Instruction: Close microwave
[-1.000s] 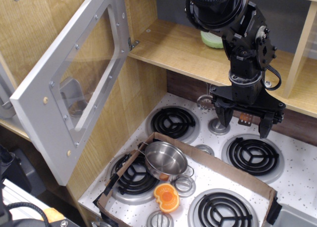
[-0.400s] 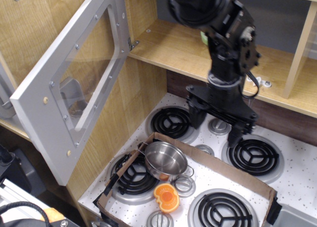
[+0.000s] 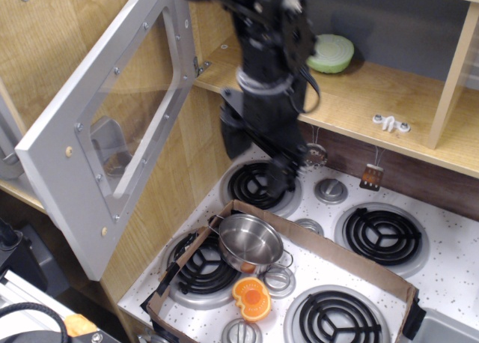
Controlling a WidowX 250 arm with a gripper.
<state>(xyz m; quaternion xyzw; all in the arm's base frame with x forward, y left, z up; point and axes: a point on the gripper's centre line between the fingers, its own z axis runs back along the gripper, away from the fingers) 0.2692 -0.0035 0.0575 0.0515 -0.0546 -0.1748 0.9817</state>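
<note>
The gripper [image 3: 258,157] hangs over the stove, fingers apart and empty. The microwave [image 3: 112,126] door stands wide open to its left. Contact the door's outer face near the free edge, then push steadily toward the hinge side.

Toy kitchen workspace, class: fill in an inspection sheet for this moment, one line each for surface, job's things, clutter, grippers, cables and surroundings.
Surface: white speckled stovetop with four black coil burners.
Job's things: microwave door swung wide open to the left, window clear; wooden compartment open.
Clutter: cardboard tray on the stove holding a steel pot and an orange toy; green object on the shelf inside the compartment.
Grippers: gripper blurred, above the rear-left burner, right of the door, not touching it; jaws unclear.
Cables: black cable looping at the wrist.
Surroundings: wooden cabinet panels.
</note>
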